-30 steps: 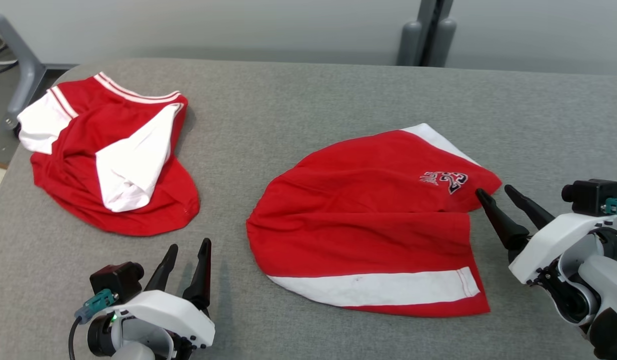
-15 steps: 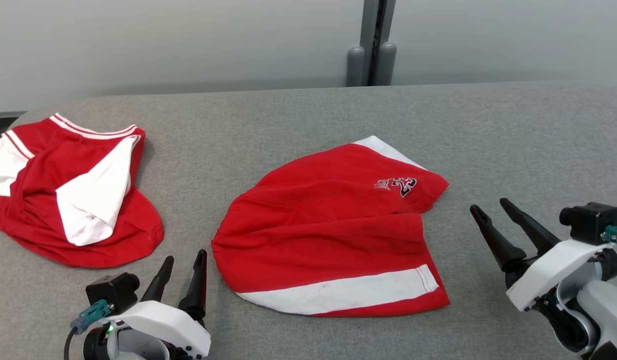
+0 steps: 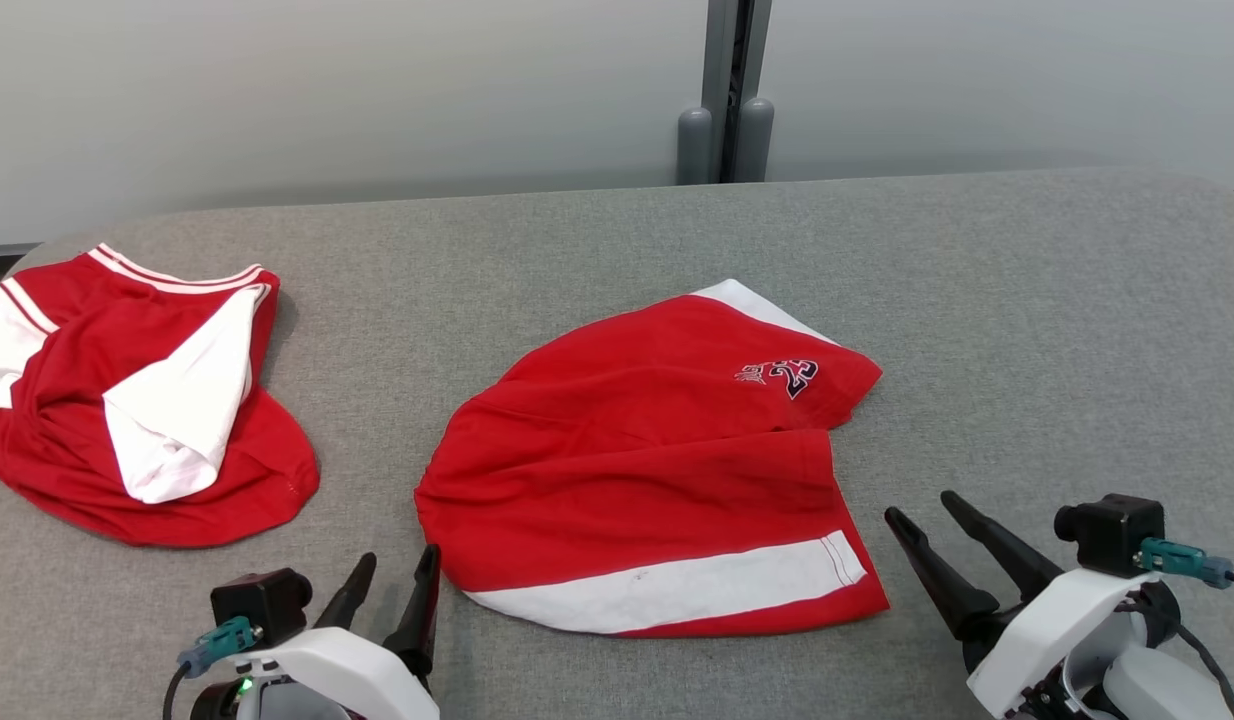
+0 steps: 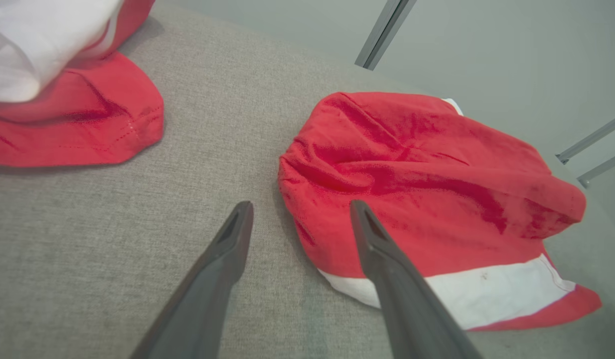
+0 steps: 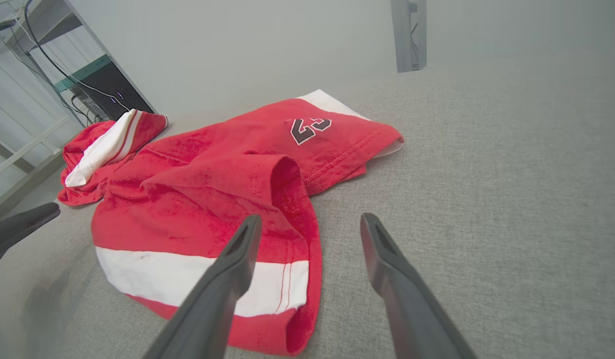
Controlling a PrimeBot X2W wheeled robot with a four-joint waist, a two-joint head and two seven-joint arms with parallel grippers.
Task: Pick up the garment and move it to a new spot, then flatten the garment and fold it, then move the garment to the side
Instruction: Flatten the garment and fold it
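Garment (image 3: 637, 470) lies on table (image 3: 1027, 300); left gripper (image 3: 399, 556) & right gripper (image 3: 919, 506) both spread wide, empty, nr it

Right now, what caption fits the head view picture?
Left pincer and right pincer, both open, flank red shorts on the grey table.

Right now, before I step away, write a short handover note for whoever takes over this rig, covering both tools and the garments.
Left tool: open, empty, at the near left corner of the red shorts.
Right tool: open, empty, just right of the shorts' hem.
Shorts: laid out mid-table, both legs showing, wrinkled, not folded.
Second red-and-white garment: bunched at the left.
Done: shorts appear placed.
Left to do: smooth, fold, move aside.
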